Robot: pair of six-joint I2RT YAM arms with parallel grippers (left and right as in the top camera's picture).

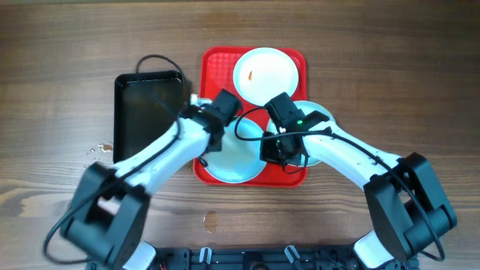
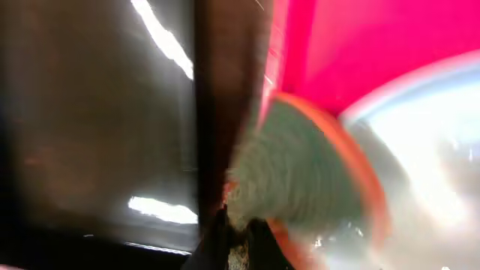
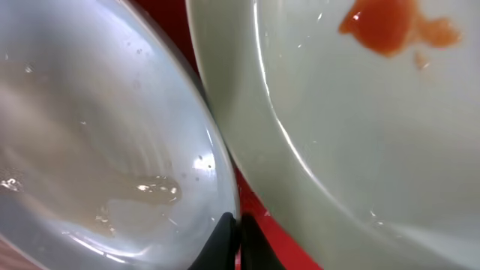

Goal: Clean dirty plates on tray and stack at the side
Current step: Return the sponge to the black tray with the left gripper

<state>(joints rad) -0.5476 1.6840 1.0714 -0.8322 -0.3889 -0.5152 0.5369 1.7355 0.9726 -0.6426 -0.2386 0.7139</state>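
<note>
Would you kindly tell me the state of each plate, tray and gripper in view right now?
Top plate: orange smear, dirty.
Lower-left plate: no smear showing.
Right plate: overhanging tray, mostly hidden.
Red tray: carrying plates.
Left gripper: blurred, jaws unclear.
Right gripper: jaws shut.

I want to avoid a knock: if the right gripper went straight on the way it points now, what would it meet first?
Most likely the rim of the glossy plate, which curves right up to the right gripper. Close beside it are a sliver of red tray and the orange-smeared plate. Depth is unclear.
</note>
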